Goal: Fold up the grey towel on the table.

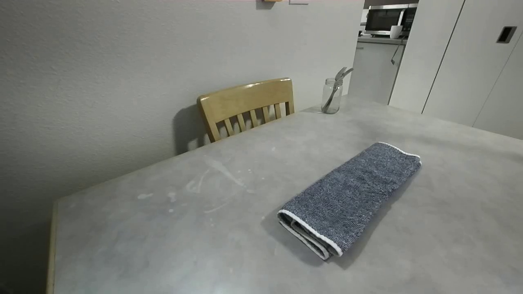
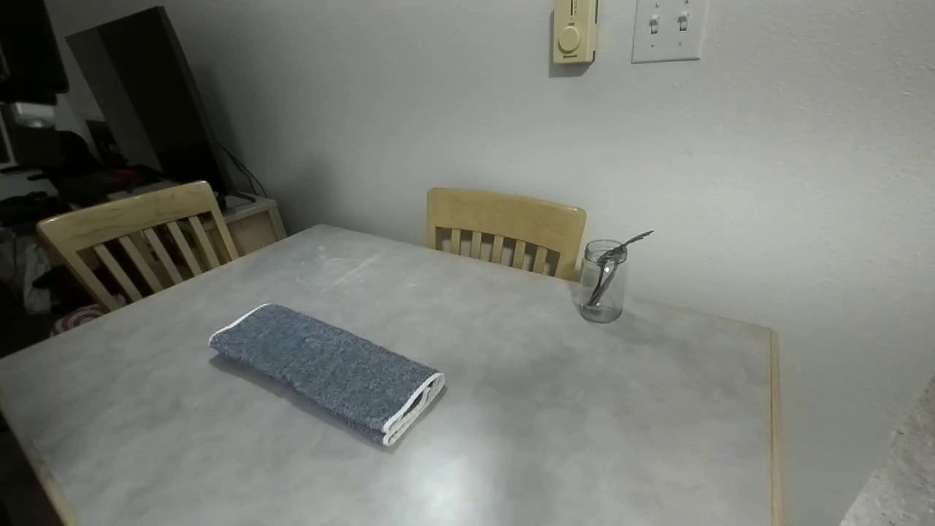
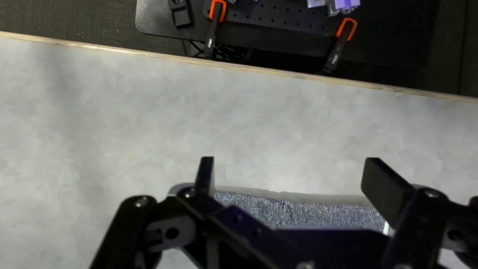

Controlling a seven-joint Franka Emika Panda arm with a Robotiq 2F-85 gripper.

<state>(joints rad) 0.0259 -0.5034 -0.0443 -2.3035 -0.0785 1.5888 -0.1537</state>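
1. Looking through my cameras, I see the blue-grey terry towel lying on the pale grey table. It is fuzzy and folded into a long, neat rectangle, with thin white trim along its short ends, where the layers peek out.
2. The table looks like smooth stone, with cloudy patches and pale scuffs, and a thin wood strip runs along its edge.
3. The towel is well apart from a round, clear glass jar with metal cutlery leaning inside. A yellow wooden chair with flat slats stands between the table and the wall.
4. In the wrist view, my black gripper points down from up above the table. Its two fingers are spread wide apart, with a big gap between them. Part of the towel shows below them.
5. On the wall is a cream thermostat, boxy, with a round dial. The label under the dial is too small for me to read. Beside the thermostat is a pale switch plate with two switches.
6. Two black clamps with orange ends sit just past the table's edge. White marks on them are too blurry to read.
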